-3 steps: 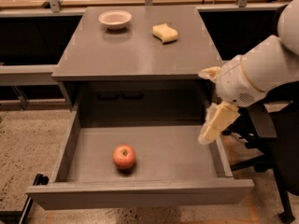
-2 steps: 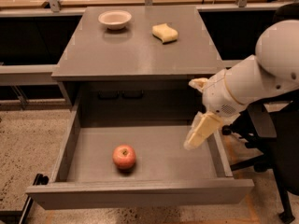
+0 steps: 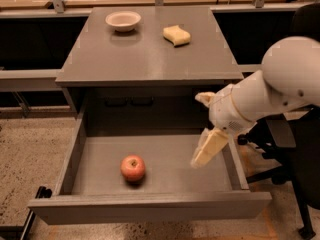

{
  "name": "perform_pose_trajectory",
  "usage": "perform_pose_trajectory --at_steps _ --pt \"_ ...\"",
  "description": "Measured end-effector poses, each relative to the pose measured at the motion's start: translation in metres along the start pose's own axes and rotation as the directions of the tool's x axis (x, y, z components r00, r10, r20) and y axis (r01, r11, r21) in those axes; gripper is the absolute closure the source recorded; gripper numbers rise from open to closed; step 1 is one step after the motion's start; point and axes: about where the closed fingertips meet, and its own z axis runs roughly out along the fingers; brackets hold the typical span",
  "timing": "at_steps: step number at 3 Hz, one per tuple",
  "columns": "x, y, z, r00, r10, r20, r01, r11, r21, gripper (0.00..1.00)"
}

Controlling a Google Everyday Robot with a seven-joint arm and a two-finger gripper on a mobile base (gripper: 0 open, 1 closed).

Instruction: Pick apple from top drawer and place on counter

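The apple (image 3: 132, 168) is red-pink and lies on the grey floor of the open top drawer (image 3: 150, 206), left of the middle and near the front panel. My gripper (image 3: 198, 130) hangs over the right part of the drawer, to the right of the apple and apart from it. It is open and empty, with one cream finger (image 3: 209, 148) pointing down-left toward the drawer floor. The counter (image 3: 145, 54) is the flat grey cabinet top above the drawer.
A white bowl (image 3: 123, 20) and a yellow sponge block (image 3: 177, 35) sit at the back of the counter. My white arm (image 3: 280, 89) reaches in from the right. A dark chair base (image 3: 280, 154) stands right of the drawer. Speckled floor lies at left.
My gripper has moved left and a little down, from beside the drawer's right wall to over the drawer's right part, closer to the apple. The apple has not moved.
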Motion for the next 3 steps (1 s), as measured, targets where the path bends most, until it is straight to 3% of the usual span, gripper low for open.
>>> perform_pose_trajectory --at_steps 1,3 --pt "-0.005 0.008 0.034 0.998 0.014 0.055 -0.012 0.9992 -0.038 0.0" --pt "-0.03 0.013 0.113 0.979 0.044 0.2 -0.016 0.9901 -0.14 0.0"
